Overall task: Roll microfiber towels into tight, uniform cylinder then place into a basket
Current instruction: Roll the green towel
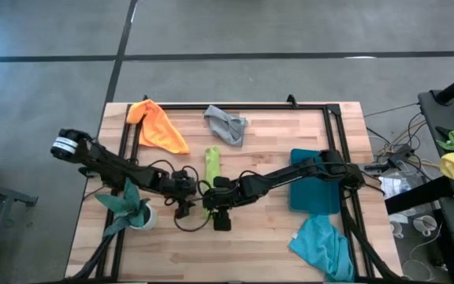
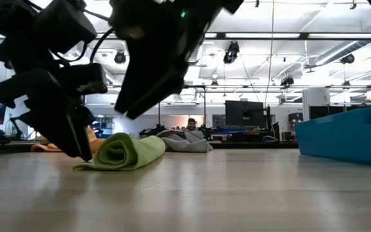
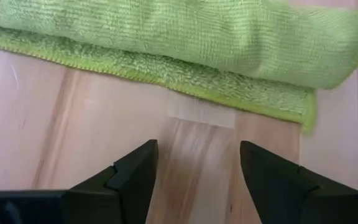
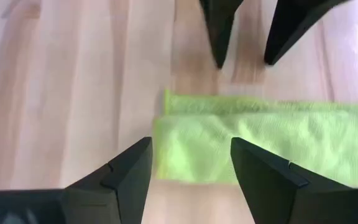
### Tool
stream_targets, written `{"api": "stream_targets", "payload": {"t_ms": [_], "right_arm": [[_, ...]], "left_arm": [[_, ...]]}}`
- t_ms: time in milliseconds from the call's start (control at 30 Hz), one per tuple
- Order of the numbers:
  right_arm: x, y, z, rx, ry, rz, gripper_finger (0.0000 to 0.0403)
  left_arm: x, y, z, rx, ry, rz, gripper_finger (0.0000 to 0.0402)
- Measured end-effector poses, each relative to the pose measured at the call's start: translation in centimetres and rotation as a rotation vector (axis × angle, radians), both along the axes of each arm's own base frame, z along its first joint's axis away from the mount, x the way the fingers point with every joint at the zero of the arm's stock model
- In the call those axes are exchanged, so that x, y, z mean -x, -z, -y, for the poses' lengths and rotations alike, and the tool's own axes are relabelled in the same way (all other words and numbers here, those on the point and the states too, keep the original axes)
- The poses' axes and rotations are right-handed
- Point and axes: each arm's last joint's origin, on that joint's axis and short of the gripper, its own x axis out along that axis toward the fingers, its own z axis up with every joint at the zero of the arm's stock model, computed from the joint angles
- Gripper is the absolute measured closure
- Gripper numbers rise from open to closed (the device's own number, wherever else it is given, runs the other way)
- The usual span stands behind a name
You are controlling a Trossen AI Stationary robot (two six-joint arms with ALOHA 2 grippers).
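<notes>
The lime green towel (image 1: 211, 167) lies rolled into a cylinder mid-table (image 2: 124, 151). Its loose outer edge (image 3: 185, 81) lies flat on the wood beside the roll. My left gripper (image 3: 197, 146) stands open just left of the roll's near end (image 1: 186, 208), with bare wood between fingers and cloth. My right gripper (image 4: 190, 143) hangs open above that same near end (image 1: 213, 211), and I see no touch. The orange towel (image 1: 158, 125) and grey towel (image 1: 227, 125) lie at the far edge. The turquoise towel (image 1: 321, 246) is near right. The basket (image 1: 315, 183) sits on the right.
A leafy plant in a white pot (image 1: 132, 207) stands close in front of my left arm at the near left. A black frame (image 1: 235, 106) runs along the table's far edge. Bare wood lies along the near edge between the plant and the turquoise towel.
</notes>
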Motion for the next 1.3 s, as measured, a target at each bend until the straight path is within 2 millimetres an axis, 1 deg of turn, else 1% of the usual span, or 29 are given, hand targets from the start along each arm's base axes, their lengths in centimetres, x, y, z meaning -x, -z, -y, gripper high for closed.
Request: {"api": "stream_targets", "payload": {"t_ms": [100, 200, 300, 467, 533, 733, 867, 967, 1033, 1100, 1167, 1233, 1300], "right_arm": [[0.6, -0.1, -0.4, 0.012, 0.008, -0.046, 0.0188], [1.2, 0.6, -0.5, 0.078, 0.033, -0.093, 0.0188], [1.0, 1.8, -0.4, 0.122, 0.055, -0.101, 0.0188], [0.1, 4.0, -0.2, 0.123, 0.068, -0.089, 0.0188], [-0.3, 4.2, -0.3, 0.117, 0.074, -0.056, 0.0188], [-1.7, 2.9, -0.7, 0.078, 0.082, 0.076, 0.0188], [-1.9, 3.0, -0.7, 0.061, 0.099, 0.091, 0.0188], [-1.5, 2.9, -0.6, 0.066, 0.106, 0.054, 0.0188], [-0.9, 1.9, -0.7, 0.073, 0.096, 0.036, 0.0188], [-0.3, 0.5, -0.8, 0.082, 0.083, 0.029, 0.0188], [0.3, -0.2, -0.7, 0.099, 0.07, -0.003, 0.0188], [0.8, 0.2, -0.6, 0.118, 0.061, -0.053, 0.0188], [0.9, 1.4, -0.5, 0.133, 0.06, -0.1, 0.0188]], "left_arm": [[0.2, 0.4, 0.6, -0.028, 0.015, 0.006, 0.0187], [0.0, 1.2, 1.4, -0.066, 0.022, 0.005, 0.0187], [-0.4, 1.9, 1.9, -0.091, 0.006, 0.002, 0.0187], [-1.3, 3.0, 2.3, -0.094, 0.001, -0.007, 0.0187], [-1.6, 3.2, 2.4, -0.093, 0.0, -0.004, 0.0187], [-2.5, 3.2, 2.7, -0.082, -0.02, -0.006, 0.0187], [-3.2, 2.6, 3.0, -0.072, -0.022, 0.017, 0.0187], [-3.3, 1.5, 3.0, -0.065, -0.021, 0.033, 0.0187], [-3.0, 0.7, 2.9, -0.058, -0.017, 0.037, 0.0187], [-2.4, 0.2, 2.8, -0.053, -0.007, 0.01, 0.0187], [-1.8, -0.3, 2.7, -0.044, 0.005, -0.007, 0.0187], [-1.6, -0.1, 2.7, -0.032, 0.015, -0.009, 0.0187], [-1.4, 0.4, 2.7, -0.039, 0.016, -0.017, 0.0187]]}}
